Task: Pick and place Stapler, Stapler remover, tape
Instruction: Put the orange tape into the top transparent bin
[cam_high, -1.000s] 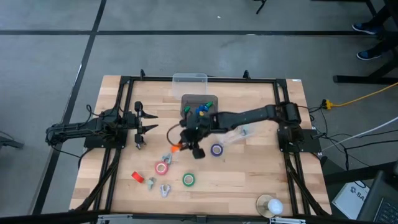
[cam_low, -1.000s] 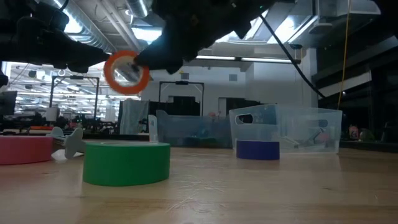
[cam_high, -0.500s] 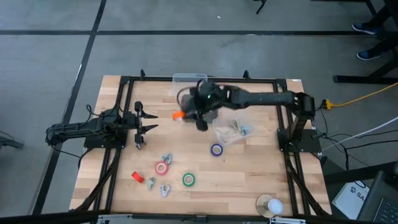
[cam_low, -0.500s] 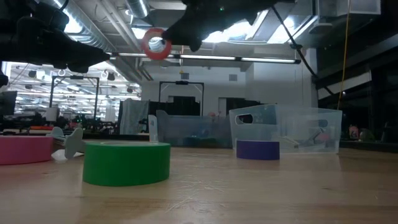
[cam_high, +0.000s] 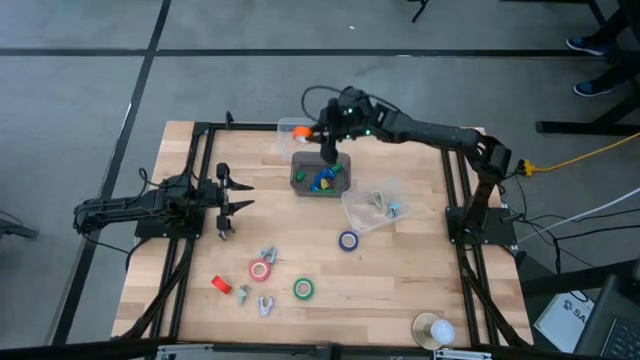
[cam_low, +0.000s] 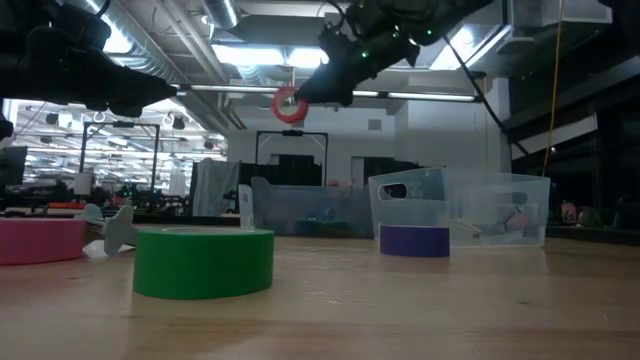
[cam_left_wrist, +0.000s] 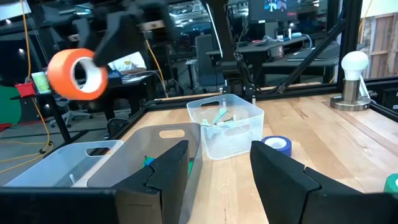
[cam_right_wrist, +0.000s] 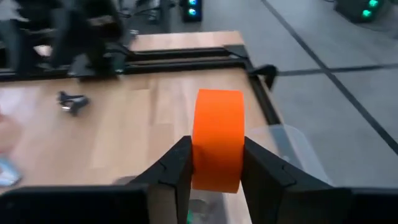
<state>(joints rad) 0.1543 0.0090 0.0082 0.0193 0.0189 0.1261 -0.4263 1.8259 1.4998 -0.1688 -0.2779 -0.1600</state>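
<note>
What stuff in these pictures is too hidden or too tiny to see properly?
- High view: the orange tape roll is partly covered by the right end effector holding it.
- High view: the pieces in the grey bin are too small to name.
- Low view: the green tape roll up close hides the table behind it.
- Left wrist view: the left end effector blocks the grey bin's contents.
- Right wrist view: the clear bin is cut off at the edge.

My right gripper (cam_right_wrist: 214, 163) is dark and holds an orange tape roll (cam_right_wrist: 217, 138) with a pale core; the table (cam_high: 400, 280) is light wood grain. Other rolls are pink (cam_high: 260, 270), green (cam_high: 303, 289) and blue-purple (cam_high: 348, 240); my left gripper (cam_high: 226, 204) is black.
</note>
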